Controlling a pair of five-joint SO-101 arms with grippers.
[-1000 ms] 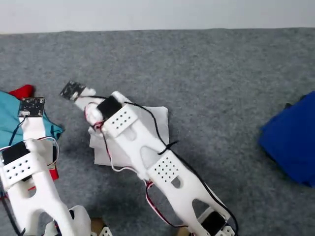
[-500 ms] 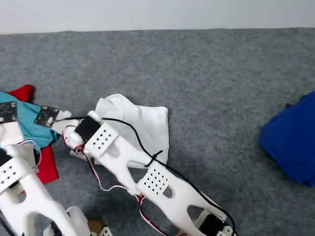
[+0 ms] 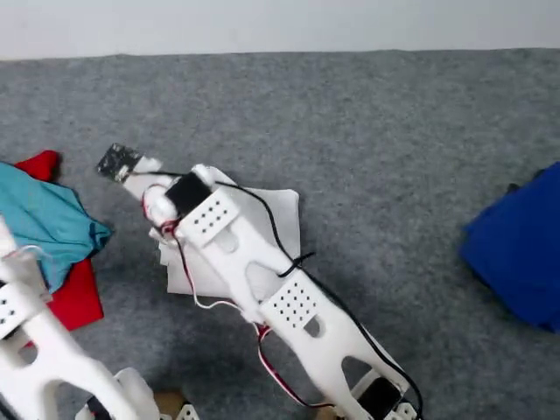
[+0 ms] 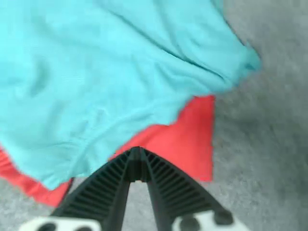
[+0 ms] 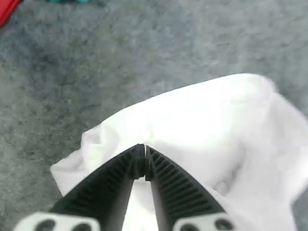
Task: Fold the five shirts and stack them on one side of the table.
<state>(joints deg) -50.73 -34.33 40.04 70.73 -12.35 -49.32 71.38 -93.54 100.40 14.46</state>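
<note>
**High view.** The grey worktop (image 3: 376, 122) carries four shirts that I can count. A white shirt (image 3: 278, 219) lies left of centre, roughly squared but rumpled. A teal shirt (image 3: 39, 219) lies loosely over a red shirt (image 3: 77, 297) at the left edge, and a blue shirt (image 3: 521, 245) sits well apart at the right edge. The right arm (image 3: 293, 302) stretches across the white shirt, its wrist above the shirt's left side. The left arm (image 3: 31, 341) stands low at the left, near the red and teal pile.

**Left wrist view.** The left tool (image 4: 136, 161) is closed, tips together with no cloth seen between them. It hangs over the hem where teal meets red.

**Right wrist view.** The right tool (image 5: 140, 156) is closed, its tips over the white shirt near its edge. It looks to be holding no cloth.

**Step in hand.** Smoothing the white shirt, judging by the bunched edge and the shut tool over it. None of the pieces looks neatly folded yet, so the task seems early.

**Next move.** The rumpled shirt needs smoothing flat with the shut tool. That should flatten it without dragging the whole piece along the worktop. The free arm could pin the far side.
</note>
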